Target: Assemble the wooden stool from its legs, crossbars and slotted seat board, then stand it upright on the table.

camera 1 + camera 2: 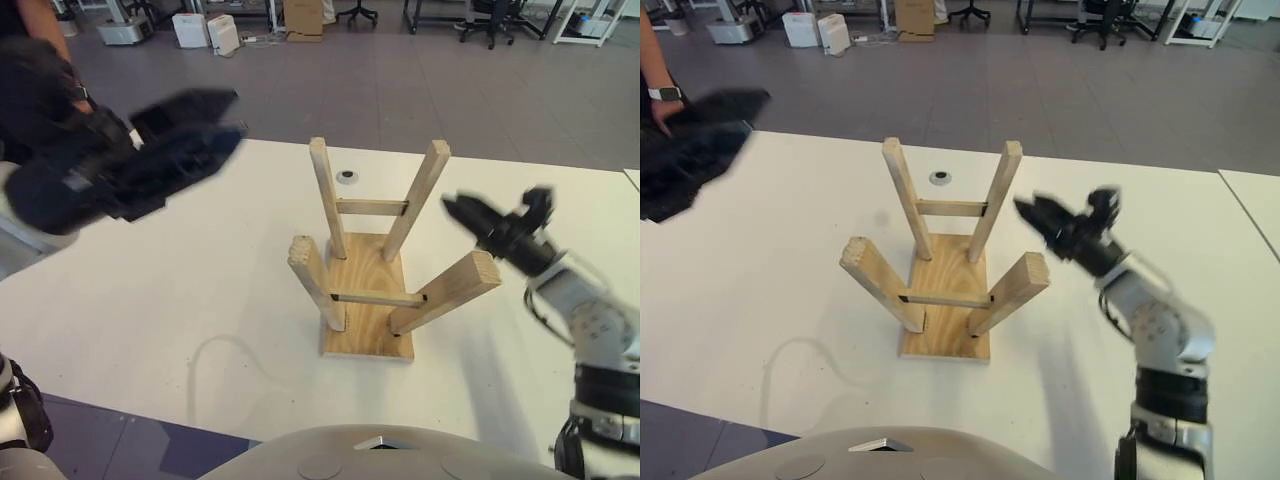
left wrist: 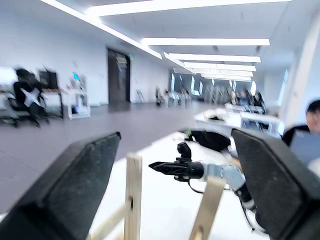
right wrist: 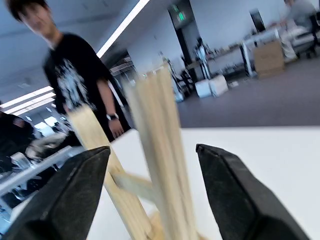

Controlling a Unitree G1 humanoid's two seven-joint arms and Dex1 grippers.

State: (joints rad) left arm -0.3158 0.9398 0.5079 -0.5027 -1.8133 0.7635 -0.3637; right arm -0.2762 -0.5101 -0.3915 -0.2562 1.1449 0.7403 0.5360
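The stool (image 1: 365, 290) is upside down on the white counter (image 1: 180, 300), in between the two sets of jaws. Its seat board (image 1: 362, 340) lies flat. Its four legs (image 1: 326, 195) point up, and two crossbars (image 1: 371, 207) join them. The right jaws are spread apart with nothing in them. Their tips are just beside the far leg (image 1: 418, 200) on their side. The left jaws are spread wide too and hold nothing. They are up in the air, well apart from the stool.
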